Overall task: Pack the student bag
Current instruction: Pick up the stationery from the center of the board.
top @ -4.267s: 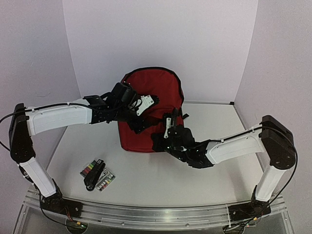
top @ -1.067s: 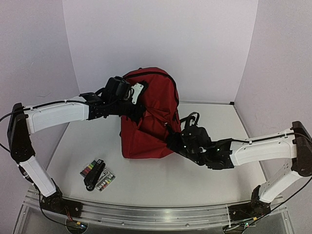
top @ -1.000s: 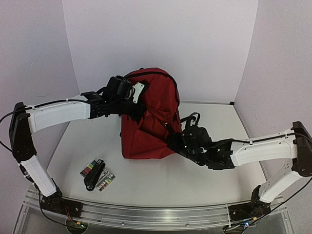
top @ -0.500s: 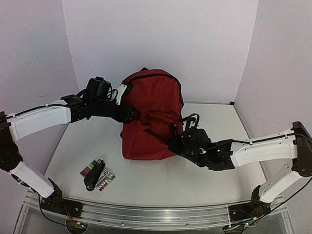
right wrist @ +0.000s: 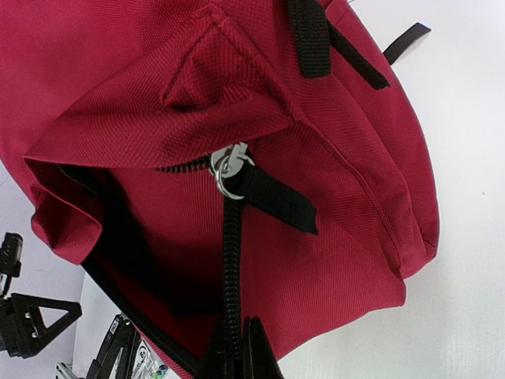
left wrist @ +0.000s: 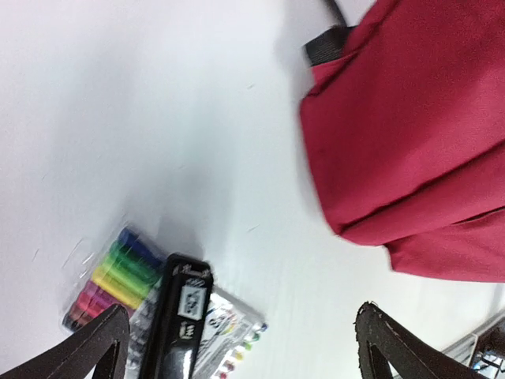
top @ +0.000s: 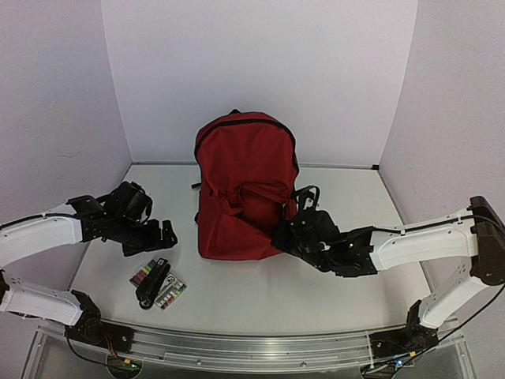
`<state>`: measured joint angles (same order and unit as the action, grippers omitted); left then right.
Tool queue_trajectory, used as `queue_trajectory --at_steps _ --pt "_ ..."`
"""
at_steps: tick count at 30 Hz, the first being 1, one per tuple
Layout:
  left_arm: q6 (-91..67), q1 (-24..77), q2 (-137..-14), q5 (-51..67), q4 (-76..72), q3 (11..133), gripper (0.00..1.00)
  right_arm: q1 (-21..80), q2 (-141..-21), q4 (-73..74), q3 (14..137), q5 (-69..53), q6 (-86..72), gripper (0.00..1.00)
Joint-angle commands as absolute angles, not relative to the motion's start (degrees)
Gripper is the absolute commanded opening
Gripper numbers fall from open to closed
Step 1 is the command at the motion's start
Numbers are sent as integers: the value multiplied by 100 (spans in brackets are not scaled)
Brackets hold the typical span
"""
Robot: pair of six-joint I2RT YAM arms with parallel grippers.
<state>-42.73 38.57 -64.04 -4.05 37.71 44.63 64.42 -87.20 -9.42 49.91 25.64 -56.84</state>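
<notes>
Currently the backpack (top: 246, 185) stands upright at centre frame. Its fabric is soft and will likely sag if released; grip the zipper edge (right wrist: 229, 260) or a strap (right wrist: 309, 39). The right gripper (top: 284, 234) is pinched on the zipper edge at the backpack's lower right. The left gripper (top: 160, 234), lower left, is spread wide and empty.

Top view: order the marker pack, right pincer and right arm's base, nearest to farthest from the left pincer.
From the left pincer:
1. Marker pack, just nearside of it.
2. Right pincer, across at the student bag's lower corner.
3. Right arm's base, near-right edge.
</notes>
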Motion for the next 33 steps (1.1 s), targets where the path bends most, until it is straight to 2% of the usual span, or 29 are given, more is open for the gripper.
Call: queue_trajectory --at_steps 1,9,13,16,25,28,33 --pt "-5181 3841 -6185 -675 3898 4144 100 6485 -8856 -864 4992 2482 -5616 0" --pt "-5018 3841 -7060 -450 3786 4160 98 6479 -8886 -918 4977 2431 -5639 0" --pt "-4911 3841 -7499 -353 3729 4254 81 6483 -8877 -931 4959 2429 -5664 0" --pt "-4866 3841 -7757 -352 3727 4333 56 6485 -8868 -940 4944 2435 -5679 0" --pt "-4507 3804 -8115 -599 3627 4769 8 6479 -8862 -940 4936 2461 -5653 0" --pt "-4295 3500 -8271 -631 3496 5117 0 6479 -8859 -941 4932 2476 -5643 0" --pt "-4158 2866 -8622 -120 2660 5622 0 6480 -8868 -940 4939 2474 -5634 0"
